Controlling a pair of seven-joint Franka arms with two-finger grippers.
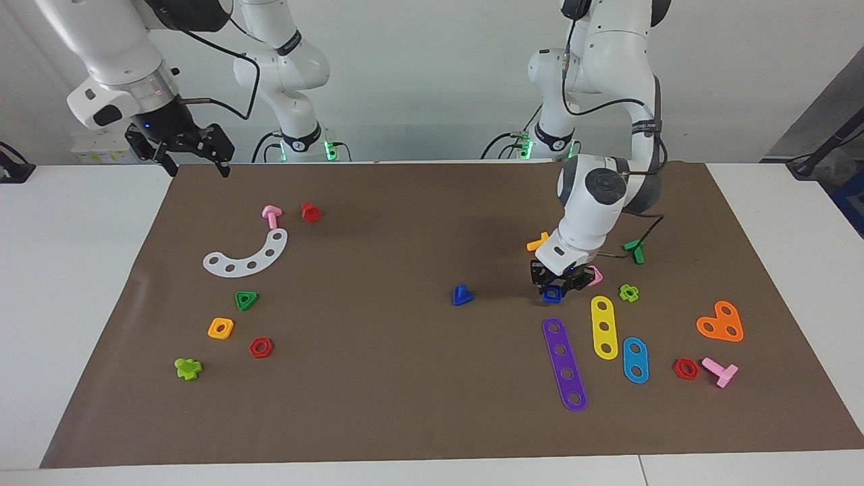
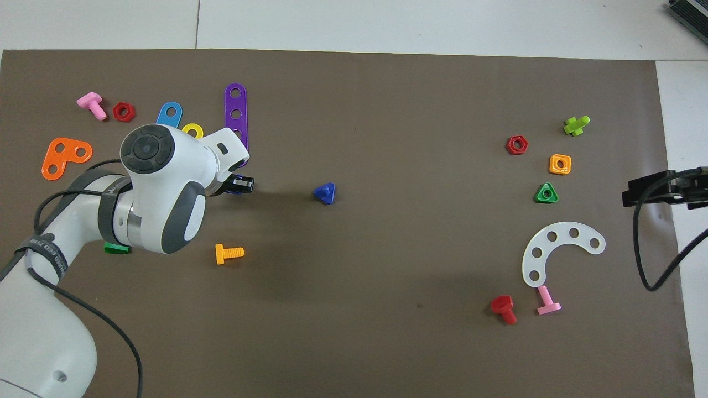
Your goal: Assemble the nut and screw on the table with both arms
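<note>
Nearest the camera: purple strip [image 1: 565, 364], flat on the brown mat [image 1: 405, 418]. Just above it, left gripper [image 1: 557, 282] down at the mat, fingers closed around the blue nut [image 1: 551, 293], mostly hidden by wrist and fingers. Crowded close by: yellow strip [image 1: 604, 327], pink piece [image 1: 596, 275] half covered, orange bolt [image 1: 538, 241]. Blue screw [image 1: 462, 295] lying apart, toward mid-mat. Right gripper [image 1: 196, 158] raised over the mat's edge, waiting, fingers spread.
</note>
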